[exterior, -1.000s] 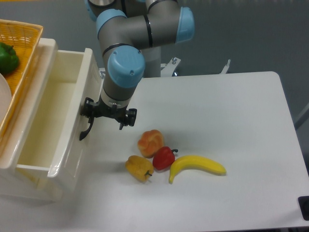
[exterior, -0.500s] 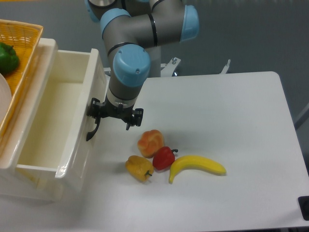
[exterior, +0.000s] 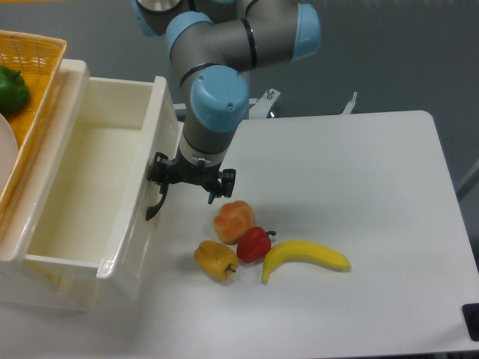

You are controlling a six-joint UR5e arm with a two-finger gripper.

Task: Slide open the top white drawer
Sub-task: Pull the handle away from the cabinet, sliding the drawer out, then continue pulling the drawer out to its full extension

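Note:
The top white drawer [exterior: 147, 157] stands pulled far out of the cream-white cabinet [exterior: 45, 288] at the left, and its deep white interior shows. Its curved black handle [exterior: 155, 207] hangs on the front panel. My gripper [exterior: 191, 182] points down right beside the drawer front. Its jaws stand wide apart. The left finger [exterior: 160, 170] is against the top of the handle, and the right finger [exterior: 221, 184] hangs free over the table. The lower drawer is hidden under the open one.
An orange basket [exterior: 34, 56] with a green pepper [exterior: 11, 88] sits on the cabinet top. Close to the gripper's right lie an orange-brown bread roll, a red pepper [exterior: 253, 244], a yellow pepper [exterior: 215, 259] and a banana [exterior: 305, 256].
The gripper has moved right and slightly toward the front, and the drawer front with its handle has slid out with it. The fruit has not moved.

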